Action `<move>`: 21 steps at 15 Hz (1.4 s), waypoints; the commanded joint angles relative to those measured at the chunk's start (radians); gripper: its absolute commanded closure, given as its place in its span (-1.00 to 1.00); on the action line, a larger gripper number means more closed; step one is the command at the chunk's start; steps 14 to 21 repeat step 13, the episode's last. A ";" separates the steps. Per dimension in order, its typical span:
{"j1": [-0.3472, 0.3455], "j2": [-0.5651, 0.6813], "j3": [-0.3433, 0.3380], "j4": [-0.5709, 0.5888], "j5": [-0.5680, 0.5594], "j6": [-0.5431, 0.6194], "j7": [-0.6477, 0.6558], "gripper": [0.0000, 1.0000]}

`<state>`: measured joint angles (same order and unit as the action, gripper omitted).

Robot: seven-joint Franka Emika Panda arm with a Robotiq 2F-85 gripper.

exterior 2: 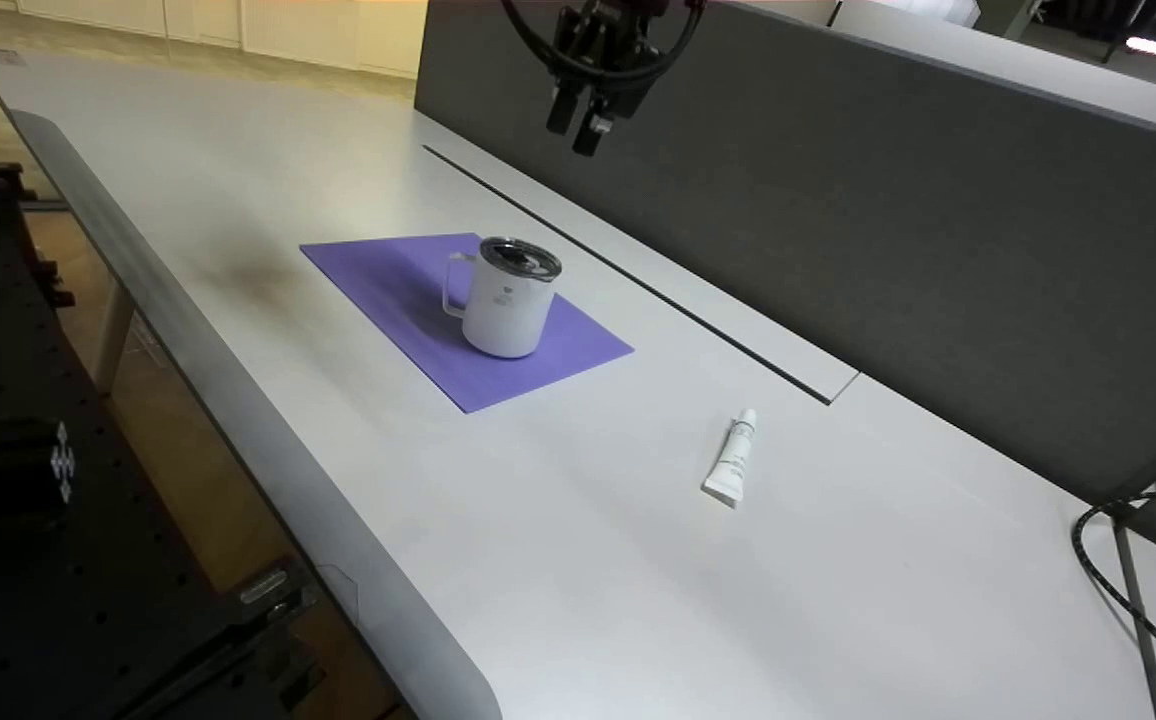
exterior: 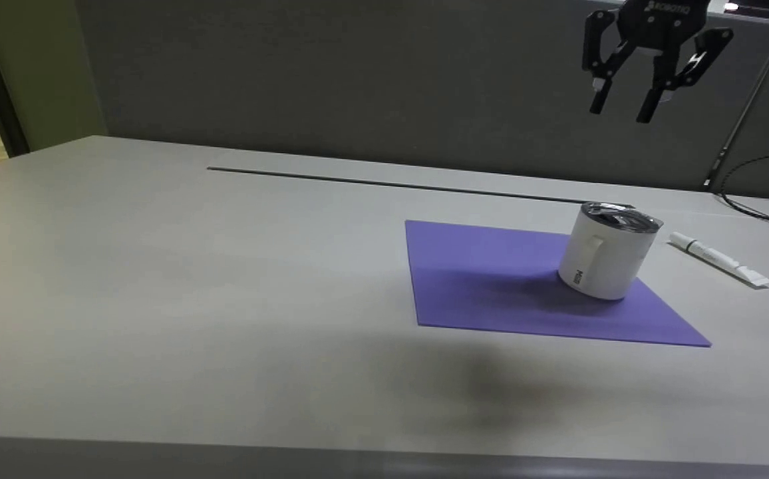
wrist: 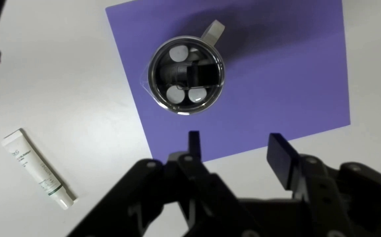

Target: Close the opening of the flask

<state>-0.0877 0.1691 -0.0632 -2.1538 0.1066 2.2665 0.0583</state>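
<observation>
Low and dark grey, the wall (exterior: 358, 80) stands behind a big white table (exterior: 158, 279), and I watch it all from far away. I start at the left, where the table looks wide and pale. Next, going right, comes a flat purple mat (exterior: 477, 266). On the right part of that mat stands the flask (exterior: 607, 263), upright, and my robot is not touching it.

How far am I? A see-through lid (exterior 2: 520, 258) sits on top, so that bit looks done. In the wrist view I see a dark block (wrist: 203, 75) in the lid, and I think it is the slider I have to push to close the opening (wrist: 186, 75). I can't tell if the way in is covered, because the lid is so shiny and dark. My guess is that the closing is left to do.

The flask is short, fat and white, like a mug. It has a thin white handle (wrist: 213, 32), small marks on its side, and shiny grey round the top. Three pale round spots (wrist: 179, 53) show in the lid.

My gripper (exterior: 620, 114) hangs high up, well apart from the flask. Its two tips are spread, with nothing between them.

Last, to the right of the flask, a white tube (exterior: 719, 259) lies on the table, off the mat. I think I can leave it alone.
</observation>
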 commanded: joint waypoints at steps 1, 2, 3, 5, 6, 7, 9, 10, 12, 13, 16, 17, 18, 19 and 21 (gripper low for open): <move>0.010 0.001 -0.014 0.060 -0.072 -0.109 0.035 -0.74; 0.011 0.002 -0.015 0.065 -0.090 -0.125 0.035 -0.87; 0.011 0.002 -0.015 0.071 -0.107 -0.142 0.034 -0.96; 0.013 0.004 -0.017 0.075 -0.145 -0.166 0.037 -1.00; 0.012 0.004 -0.016 0.076 -0.156 -0.174 0.035 -1.00; 0.012 0.004 -0.017 0.074 -0.171 -0.181 0.034 -1.00; 0.012 0.003 -0.017 0.072 -0.191 -0.194 0.030 -1.00; 0.013 0.004 -0.018 0.073 -0.206 -0.203 0.040 -1.00; 0.005 0.002 -0.012 0.050 -0.174 -0.166 -0.001 -1.00; 0.005 0.004 -0.012 0.049 -0.174 -0.165 -0.001 -1.00; 0.005 0.004 -0.012 0.049 -0.174 -0.165 -0.001 -1.00; 0.005 0.004 -0.012 0.049 -0.174 -0.165 -0.001 -1.00; 0.005 0.004 -0.012 0.049 -0.174 -0.165 -0.001 -1.00; 0.005 0.004 -0.012 0.049 -0.174 -0.165 -0.001 -1.00; 0.005 0.004 -0.012 0.049 -0.174 -0.165 -0.001 -1.00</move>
